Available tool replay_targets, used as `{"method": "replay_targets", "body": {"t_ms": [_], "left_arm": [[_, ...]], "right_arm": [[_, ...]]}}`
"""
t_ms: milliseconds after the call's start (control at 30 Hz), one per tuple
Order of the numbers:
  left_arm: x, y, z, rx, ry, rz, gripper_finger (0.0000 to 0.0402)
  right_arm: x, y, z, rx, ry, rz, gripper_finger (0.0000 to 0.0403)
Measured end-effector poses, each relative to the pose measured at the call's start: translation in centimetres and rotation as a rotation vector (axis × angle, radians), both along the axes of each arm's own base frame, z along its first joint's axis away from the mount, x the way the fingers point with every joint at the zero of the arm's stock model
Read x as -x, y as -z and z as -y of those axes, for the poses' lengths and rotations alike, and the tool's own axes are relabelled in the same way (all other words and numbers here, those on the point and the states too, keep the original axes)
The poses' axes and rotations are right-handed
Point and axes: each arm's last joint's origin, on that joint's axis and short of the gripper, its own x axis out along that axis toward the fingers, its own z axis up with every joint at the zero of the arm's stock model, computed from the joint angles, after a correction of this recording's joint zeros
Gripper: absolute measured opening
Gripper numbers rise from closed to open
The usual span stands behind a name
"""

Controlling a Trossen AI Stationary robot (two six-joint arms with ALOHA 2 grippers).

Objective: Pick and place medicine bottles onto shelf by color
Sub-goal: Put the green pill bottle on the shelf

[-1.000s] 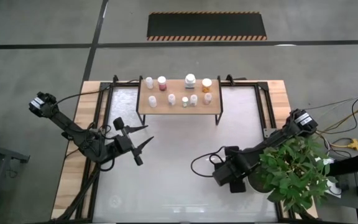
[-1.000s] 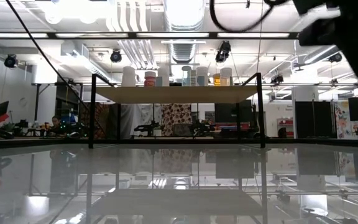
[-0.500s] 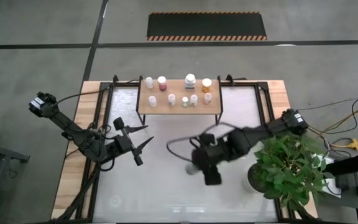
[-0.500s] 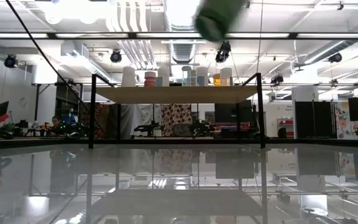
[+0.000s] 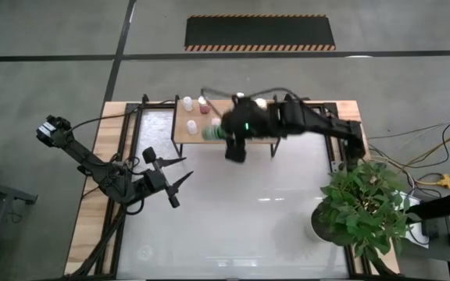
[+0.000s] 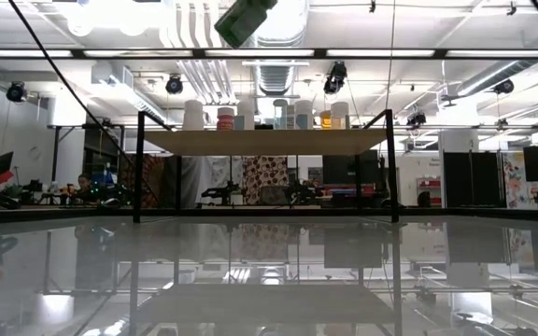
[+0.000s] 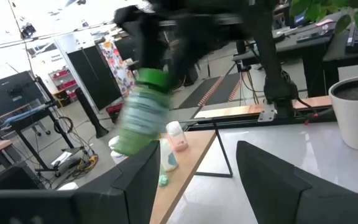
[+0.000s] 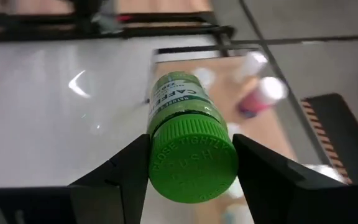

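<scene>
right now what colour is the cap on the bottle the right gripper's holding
Bright green, the cap matching the green bottle; clearest in the right wrist view.

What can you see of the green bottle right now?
The green bottle is a cylinder, plastic by the look, with a ribbed green screw cap bearing embossed lettering and a green-and-white label. It is held off the table between the right gripper's fingers, clamped at the cap end, lying tilted rather than upright. In the high view it hangs over the shelf's front edge. Only the fingers touch it.
</scene>
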Motion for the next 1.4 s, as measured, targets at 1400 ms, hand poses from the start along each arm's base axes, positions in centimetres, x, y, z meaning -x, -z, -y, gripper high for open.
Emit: {"method": "replay_targets", "body": {"t_ms": [1400], "left_arm": [[0.0, 0.0, 0.0, -0.01, -0.001, -0.006, 0.0195]], "right_arm": [[-2.4, 6.6, 14.3, -0.024, 0.309, -0.196, 0.0199]]}}
